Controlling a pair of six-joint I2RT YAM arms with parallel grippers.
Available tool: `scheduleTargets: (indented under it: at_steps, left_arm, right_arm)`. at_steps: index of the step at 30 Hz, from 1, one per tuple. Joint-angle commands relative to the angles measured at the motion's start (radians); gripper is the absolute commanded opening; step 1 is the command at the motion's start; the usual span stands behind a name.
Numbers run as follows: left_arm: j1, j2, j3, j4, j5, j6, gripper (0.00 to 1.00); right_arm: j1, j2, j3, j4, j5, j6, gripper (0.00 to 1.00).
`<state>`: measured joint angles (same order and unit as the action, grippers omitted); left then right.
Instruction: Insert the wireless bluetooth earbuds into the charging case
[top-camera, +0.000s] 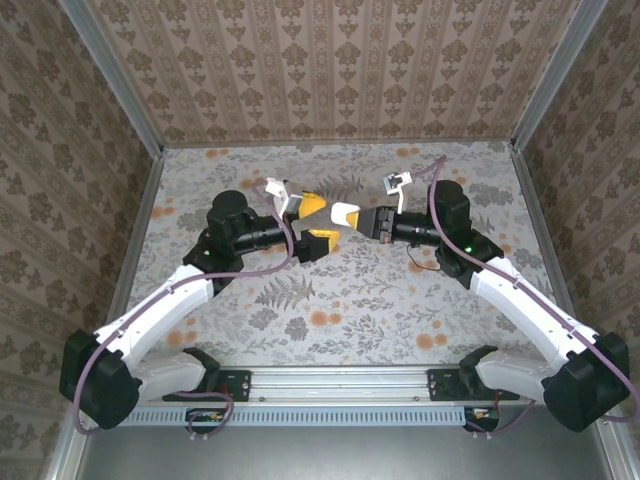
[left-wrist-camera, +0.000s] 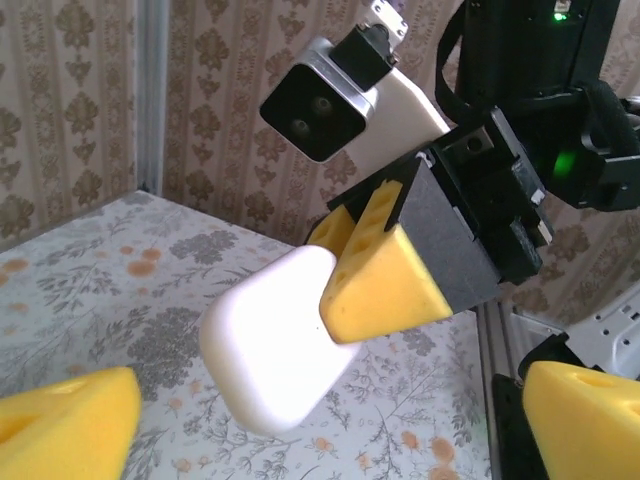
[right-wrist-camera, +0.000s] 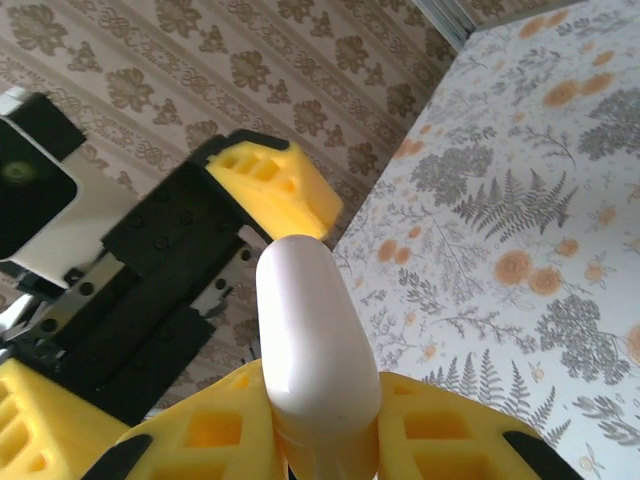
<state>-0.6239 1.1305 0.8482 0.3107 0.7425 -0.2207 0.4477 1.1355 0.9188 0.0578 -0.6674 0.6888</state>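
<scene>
The white rounded charging case (right-wrist-camera: 312, 340) is held in the air above the middle of the table, its lid closed. My right gripper (right-wrist-camera: 322, 445) is shut on it, a yellow pad on each side. From the left wrist the case (left-wrist-camera: 272, 350) sticks out past the right gripper's yellow fingers (left-wrist-camera: 385, 285). My left gripper (left-wrist-camera: 325, 435) is open, its pads (left-wrist-camera: 65, 425) spread wide to either side of the case and apart from it. From above, the left gripper (top-camera: 318, 224) and the right gripper (top-camera: 347, 214) meet tip to tip. The earbuds are out of view.
The flower-patterned table (top-camera: 350, 300) lies below both grippers, walled with patterned panels. Metal corner posts (top-camera: 110, 70) stand at the back left and right. The arm bases sit on the rail (top-camera: 340, 380) at the near edge.
</scene>
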Motion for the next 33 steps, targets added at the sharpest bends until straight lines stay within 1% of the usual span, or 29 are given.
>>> scheduleTargets:
  at_steps: [1, 3, 5, 10, 13, 15, 20, 24, 28, 33]
  left_arm:
    - [-0.003, -0.042, -0.014, -0.120, -0.121, 0.101, 1.00]
    - [-0.003, -0.053, -0.012, -0.186, -0.181, 0.133, 1.00]
    - [-0.003, -0.062, -0.014, -0.226, -0.213, 0.151, 1.00]
    - [-0.002, -0.081, -0.037, -0.302, -0.323, 0.164, 1.00]
    - [0.001, -0.086, -0.053, -0.364, -0.457, 0.147, 1.00]
    - [0.014, -0.087, -0.067, -0.399, -0.515, 0.124, 1.00]
    - [0.062, -0.120, -0.132, -0.402, -0.563, 0.044, 1.00]
    - [0.097, -0.157, -0.176, -0.399, -0.576, 0.007, 1.00]
    - [0.119, -0.189, -0.202, -0.401, -0.576, -0.007, 1.00]
    - [0.129, -0.205, -0.222, -0.392, -0.576, -0.015, 1.00]
  right_arm:
    - [-0.004, 0.036, 0.001, -0.073, 0.012, 0.006, 0.09]
    - [-0.004, 0.099, 0.013, -0.106, -0.028, 0.013, 0.09]
    - [-0.003, 0.155, 0.014, -0.116, -0.052, 0.027, 0.09]
    - [0.006, 0.312, 0.022, -0.183, -0.049, 0.008, 0.09]
    - [0.021, 0.449, 0.040, -0.220, -0.063, -0.002, 0.09]
    - [0.049, 0.537, 0.050, -0.212, -0.087, 0.007, 0.09]
    - [0.139, 0.684, 0.086, -0.210, -0.071, 0.009, 0.09]
    - [0.152, 0.734, 0.091, -0.182, -0.059, 0.024, 0.08]
    - [0.120, 0.740, 0.098, -0.183, -0.044, 0.016, 0.07]
    - [0.019, 0.738, 0.106, -0.174, -0.060, 0.007, 0.07]
